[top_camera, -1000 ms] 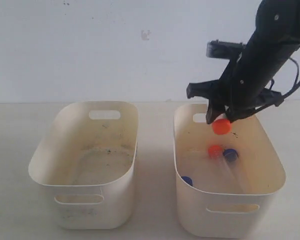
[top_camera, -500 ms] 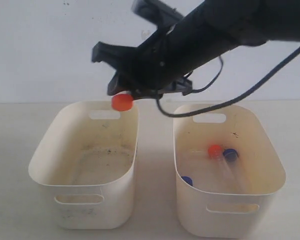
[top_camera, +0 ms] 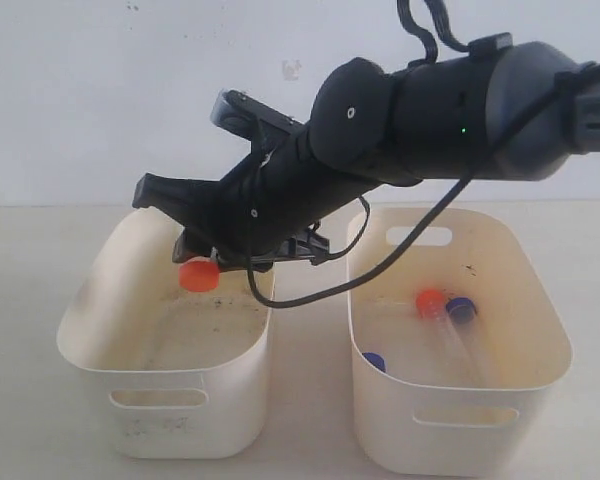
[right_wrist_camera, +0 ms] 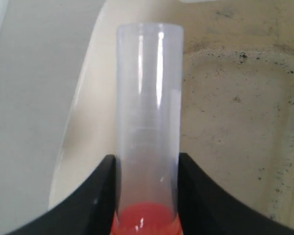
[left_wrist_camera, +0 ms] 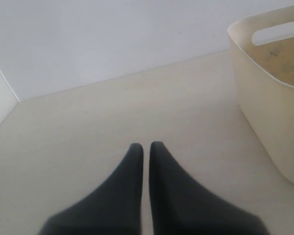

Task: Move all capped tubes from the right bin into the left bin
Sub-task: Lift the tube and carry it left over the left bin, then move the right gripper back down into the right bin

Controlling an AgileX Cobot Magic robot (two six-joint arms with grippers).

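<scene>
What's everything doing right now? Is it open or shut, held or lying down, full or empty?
Right gripper: shut on the held tube, above the left bin.
Held tube: capped orange-red, gripped near the cap.
Left gripper: shut, holding nothing.
Left bin: no tube seen lying inside, floor speckled.
Right bin: holds three lying tubes.
Orange-capped tube: lying, capped.
Blue-capped tubes: lying, capped.
</scene>
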